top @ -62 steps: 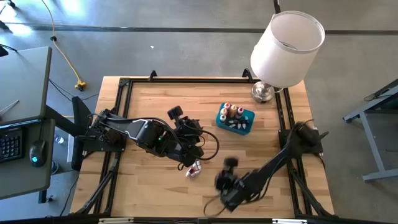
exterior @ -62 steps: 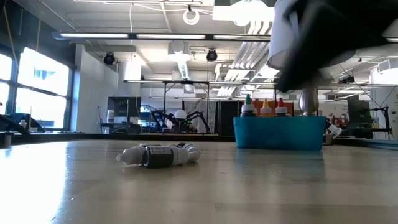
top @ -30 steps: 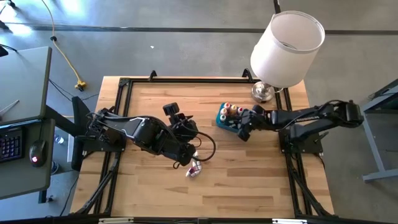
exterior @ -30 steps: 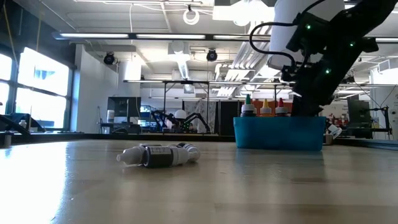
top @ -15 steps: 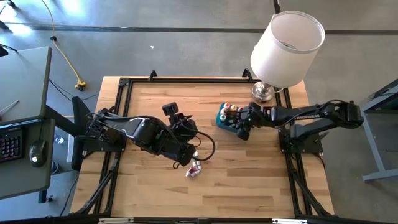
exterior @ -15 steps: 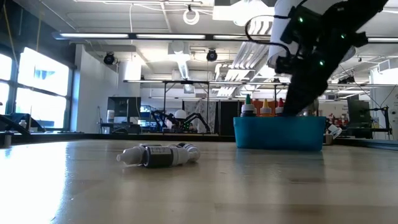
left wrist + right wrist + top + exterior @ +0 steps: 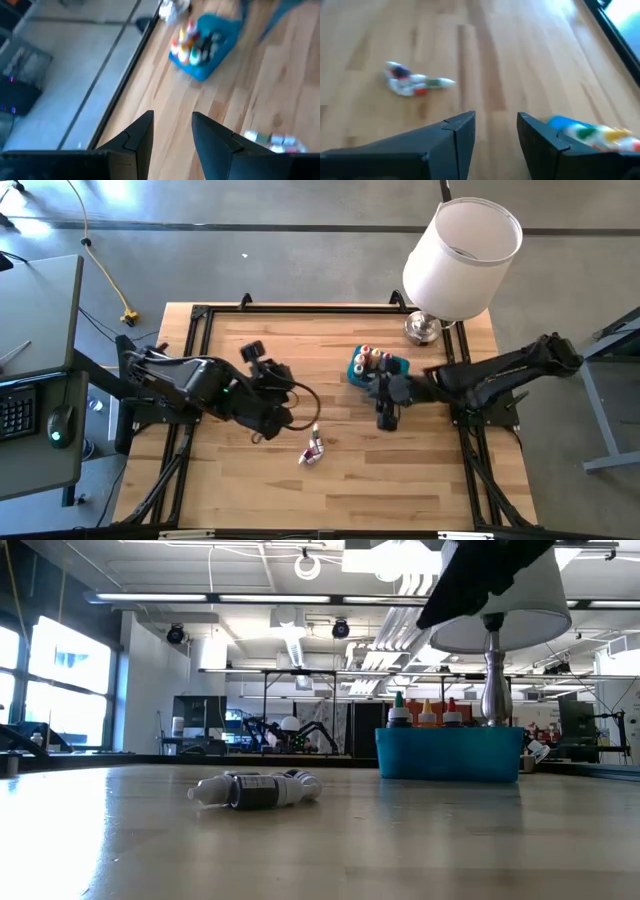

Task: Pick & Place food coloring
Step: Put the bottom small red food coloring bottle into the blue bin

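The teal bin (image 7: 377, 368) stands at the table's far right with several food coloring bottles upright in it (image 7: 428, 712). A small cluster of food coloring bottles (image 7: 313, 448) lies on its side on the bare wood near the middle (image 7: 255, 789). My right gripper (image 7: 385, 420) hangs just on the near side of the bin, above the table, open with nothing between its fingers (image 7: 496, 132). My left gripper (image 7: 262, 430) hovers left of the loose bottles, open and holding nothing (image 7: 172, 132).
A lamp with a white shade (image 7: 462, 255) stands on its metal foot (image 7: 425, 328) at the far right corner, right behind the bin. Black rails (image 7: 200, 315) frame the wooden table. Bare wood lies between the loose bottles and the bin.
My right gripper has come up out of the bin and swung toward the table's near edge, now above the wood beside the bin. My left gripper has drawn back toward the table's left edge, away from the loose bottles. The bottles and bin have not moved.
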Controlling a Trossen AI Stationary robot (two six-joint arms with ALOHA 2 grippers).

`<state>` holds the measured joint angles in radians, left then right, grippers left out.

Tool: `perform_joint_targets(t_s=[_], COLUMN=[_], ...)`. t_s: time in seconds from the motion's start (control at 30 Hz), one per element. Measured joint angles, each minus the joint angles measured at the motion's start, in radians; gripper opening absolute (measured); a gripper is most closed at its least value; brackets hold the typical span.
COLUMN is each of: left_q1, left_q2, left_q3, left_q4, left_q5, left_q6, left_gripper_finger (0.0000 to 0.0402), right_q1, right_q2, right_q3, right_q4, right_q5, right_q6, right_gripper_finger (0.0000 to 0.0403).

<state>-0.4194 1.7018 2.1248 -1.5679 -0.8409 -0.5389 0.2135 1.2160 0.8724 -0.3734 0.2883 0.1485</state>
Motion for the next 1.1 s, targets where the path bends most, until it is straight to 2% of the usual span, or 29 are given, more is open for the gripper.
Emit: perform_joint_targets(t_s=[0.07,0.17,0.23,0.33,0.43,0.5,0.57,0.67,0.83,1.1], left_q1=[0.0,0.0,0.0,-0.016,-0.025,-0.027,-0.028,-0.028,-0.027,-0.028], left_q2=[-0.055,-0.115,-0.131,-0.133,-0.093,-0.044,0.01,0.09,0.176,0.197], left_q3=[-0.13,-0.374,-0.528,-0.722,-0.871,-0.944,-0.982,-0.985,-0.959,-0.953], left_q4=[-0.003,0.009,0.098,0.326,0.66,0.862,1.05,1.149,1.163,1.147], left_q5=[0.029,0.057,0.128,0.296,0.465,0.536,0.58,0.604,0.601,0.583], left_q6=[-0.086,-0.325,-0.487,-0.621,-0.623,-0.58,-0.531,-0.504,-0.495,-0.503], left_gripper_finger=[0.0129,0.0129,0.0129,0.0129,0.0129,0.0129,0.0129,0.0129,0.0129,0.0129], right_q1=[0.055,0.122,0.154,0.181,0.188,0.188,0.186,0.186,0.186,0.186], right_q2=[0.0,0.0,0.0,0.0,0.0,0.0,0.0,0.0,0.0,0.0], right_q3=[-0.032,-0.098,-0.143,-0.204,-0.247,-0.274,-0.291,-0.299,-0.3,-0.3], right_q4=[0.059,0.174,0.259,0.342,0.4,0.432,0.448,0.457,0.464,0.475], right_q5=[0.013,0.045,0.076,0.116,0.151,0.17,0.176,0.177,0.174,0.169], right_q6=[0.005,0.005,0.005,0.006,0.007,0.007,0.008,0.008,0.008,0.008], right_gripper_finger=[0.0139,0.0139,0.0139,0.0139,0.0139,0.0139,0.0139,0.0139,0.0139,0.0139])
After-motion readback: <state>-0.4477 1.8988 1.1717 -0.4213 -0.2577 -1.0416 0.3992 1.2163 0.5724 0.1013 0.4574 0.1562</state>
